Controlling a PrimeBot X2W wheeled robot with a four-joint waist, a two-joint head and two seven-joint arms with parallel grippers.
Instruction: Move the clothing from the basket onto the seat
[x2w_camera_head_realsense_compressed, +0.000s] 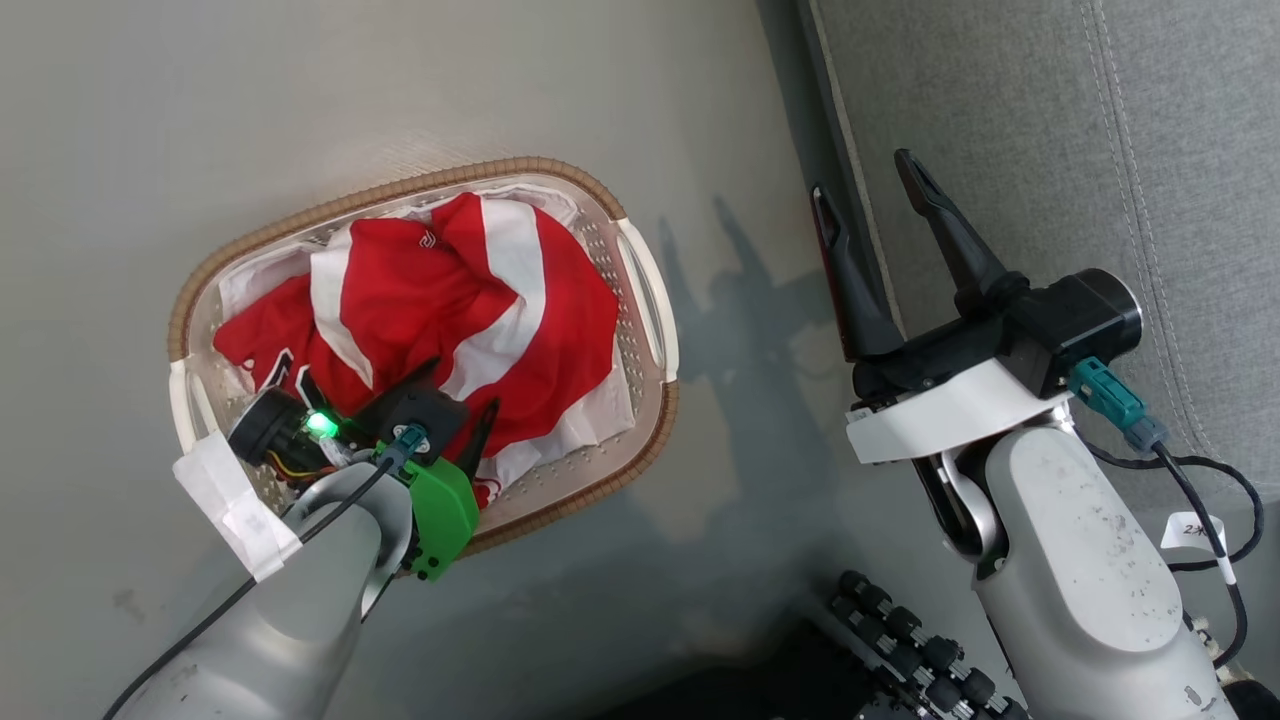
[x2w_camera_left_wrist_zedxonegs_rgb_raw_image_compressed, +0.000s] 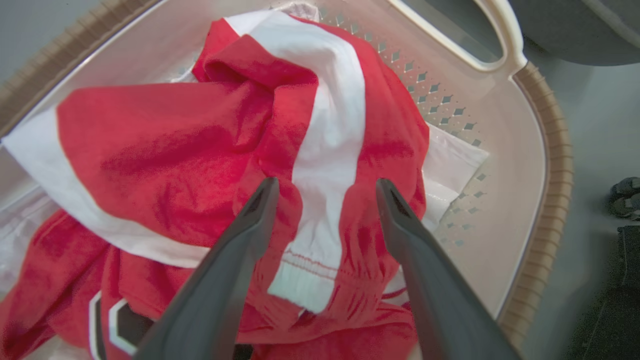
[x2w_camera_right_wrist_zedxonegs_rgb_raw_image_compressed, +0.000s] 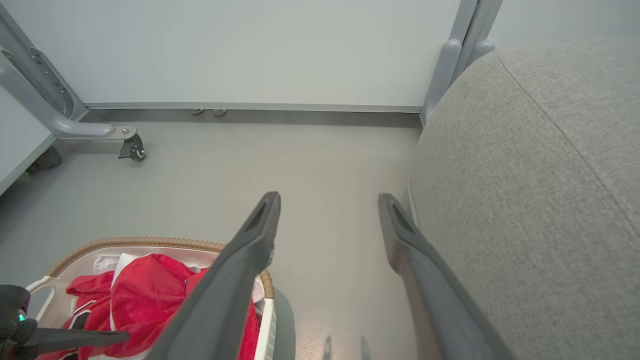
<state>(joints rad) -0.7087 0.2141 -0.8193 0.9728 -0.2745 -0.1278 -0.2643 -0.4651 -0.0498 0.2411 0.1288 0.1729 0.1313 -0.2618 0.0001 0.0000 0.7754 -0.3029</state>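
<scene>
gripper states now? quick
Left gripper: open, fingers either side of a fold of the clothing in the basket.
Right gripper: open, empty, beside the seat.

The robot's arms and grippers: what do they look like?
Both arms are smooth silver-grey shells, the right forearm flecked with dark scuffs. The left gripper and right gripper each have two long tapered dark fingers. A green bracket and green light sit at the left wrist; a teal plug with black cable at the right.

The clothing (x2w_camera_head_realsense_compressed: 410, 290) was red with broad white stripes. The basket (x2w_camera_head_realsense_compressed: 470, 172) was white and perforated, with a brown woven rim. The seat (x2w_camera_head_realsense_compressed: 1000, 130) was grey.
</scene>
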